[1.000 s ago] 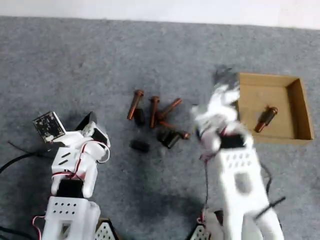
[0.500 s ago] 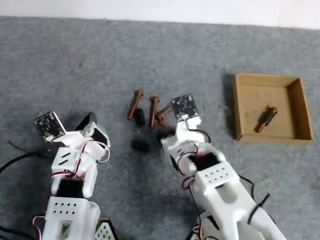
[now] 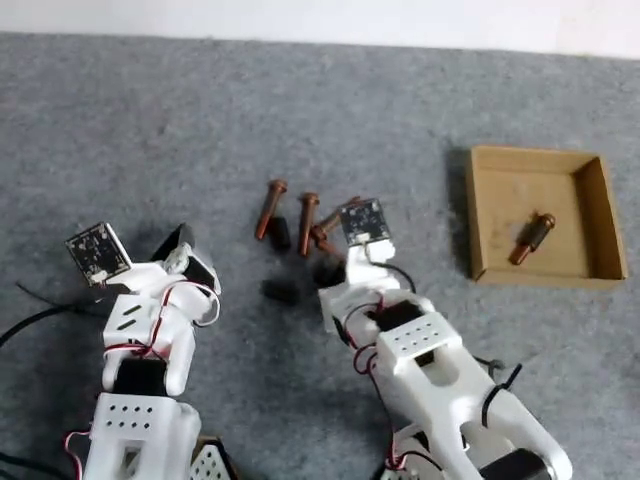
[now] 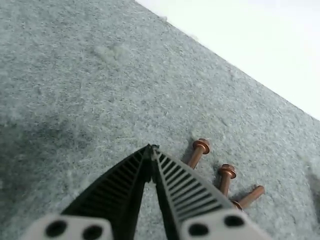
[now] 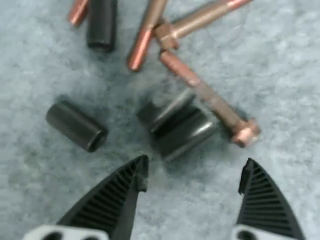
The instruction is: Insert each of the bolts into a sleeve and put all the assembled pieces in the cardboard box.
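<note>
1. The right jaws are spread wide and hold nothing. They hang low over the pile, likely ready to drop onto a piece.
2. Just ahead of them lie two black sleeves (image 5: pixel 177 125) side by side, with a copper bolt (image 5: pixel 210 100) touching them.
3. A lone sleeve (image 5: pixel 76 126) lies off to one side. I think it would be easier to grab.
4. The left jaws are pressed together and empty. More bolts (image 4: pixel 198 151) lie beyond their tips.
5. Well away from both, the cardboard box (image 3: pixel 505 190) holds one finished piece (image 3: pixel 532 238).

White plastic arms (image 3: pixel 150 330), black motors (image 3: pixel 140 376), red cables (image 3: pixel 205 300), ribbed black left pincer (image 4: pixel 151 149) and right pincer (image 5: pixel 192 170).
</note>
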{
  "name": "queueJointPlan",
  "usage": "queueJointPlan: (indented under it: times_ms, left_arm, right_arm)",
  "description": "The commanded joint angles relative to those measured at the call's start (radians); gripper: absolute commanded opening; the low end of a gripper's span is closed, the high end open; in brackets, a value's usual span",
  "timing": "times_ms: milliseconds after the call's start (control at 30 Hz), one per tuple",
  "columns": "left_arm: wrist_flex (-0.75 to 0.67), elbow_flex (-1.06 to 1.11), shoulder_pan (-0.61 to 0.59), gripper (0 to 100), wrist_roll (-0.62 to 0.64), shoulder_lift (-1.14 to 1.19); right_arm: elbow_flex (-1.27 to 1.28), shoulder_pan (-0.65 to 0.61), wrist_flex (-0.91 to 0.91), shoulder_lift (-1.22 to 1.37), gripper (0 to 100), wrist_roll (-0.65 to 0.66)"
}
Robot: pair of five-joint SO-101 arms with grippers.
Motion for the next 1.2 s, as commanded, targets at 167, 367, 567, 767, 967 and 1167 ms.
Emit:
queueJointPlan:
  times_ms: [167, 367, 567, 767, 967, 1167]
  left_arm:
    - [-0.023, -0.008, 0.018, 1, -0.009, -0.012]
    - [-0.023, -0.008, 0.018, 1, -0.009, -0.012]
    - [-0.023, -0.008, 0.018, 1, -0.009, -0.012]
    - [-0.023, -0.008, 0.018, 1, -0.009, -0.012]
    - [-0.023, -0.008, 0.018, 1, -0.009, -0.012]
    - [-0.023, -0.008, 0.018, 1, -0.009, -0.012]
  right_arm:
    - [-0.105, -0.030, -0.064, 0.163, 26.6, -0.012]
    - [-0.191, -0.022, -0.065, 0.249, 26.6, -0.012]
    - [-0.257, 0.021, -0.067, 0.295, 26.6, -0.144]
    - [-0.294, 0.035, -0.065, 0.374, 26.6, -0.160]
    - [-0.308, 0.035, -0.062, 0.389, 23.6, -0.160]
    - [-0.305, 0.062, -0.062, 0.389, 6.0, -0.155]
